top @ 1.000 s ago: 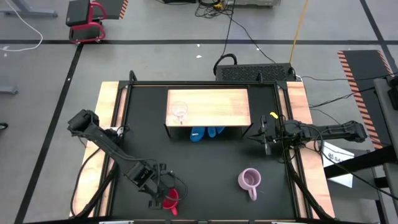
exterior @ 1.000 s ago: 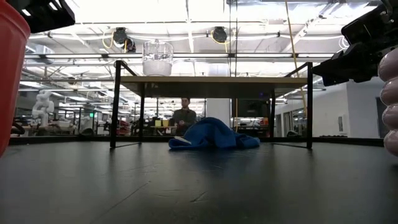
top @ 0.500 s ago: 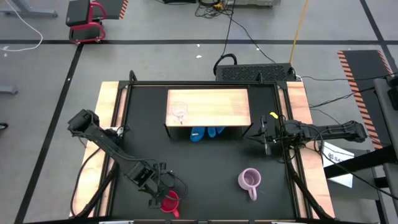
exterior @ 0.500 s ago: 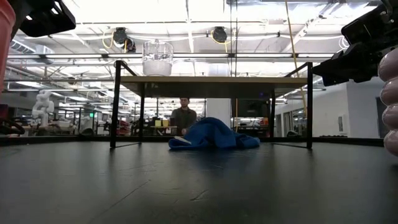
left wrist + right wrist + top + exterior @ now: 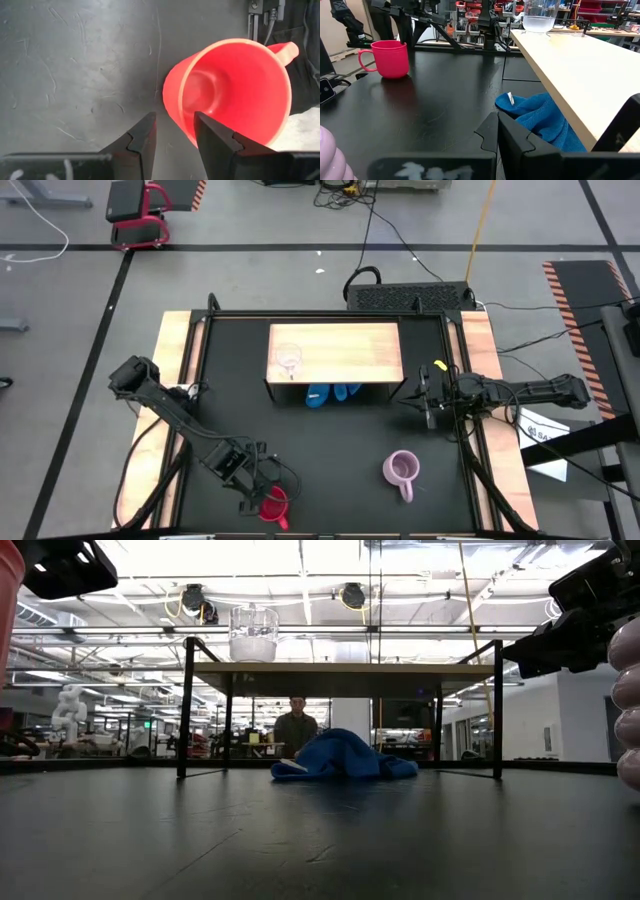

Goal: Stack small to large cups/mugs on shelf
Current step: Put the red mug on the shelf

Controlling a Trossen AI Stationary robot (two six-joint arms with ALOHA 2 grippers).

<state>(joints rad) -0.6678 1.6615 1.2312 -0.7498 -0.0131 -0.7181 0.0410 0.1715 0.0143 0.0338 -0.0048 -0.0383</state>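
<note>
- Glass (image 5: 288, 358) already upright on shelf (image 5: 350, 345), near its left end: first step judged done.
- Red mug (image 5: 274, 502) on tabletop at front left, rim straddled by left gripper (image 5: 174, 131); fingers spread, wall between them, not clamped, judging by the left wrist view.
- Lilac mug (image 5: 400, 470) on tabletop at front right, untouched.
- Right gripper (image 5: 428, 402) parked beside shelf's right end, fingers pressed together, nothing held.
- Blue cloth (image 5: 340, 758) under shelf, not part of job.
- Remaining: grasp and place red mug, then lilac mug.
</note>
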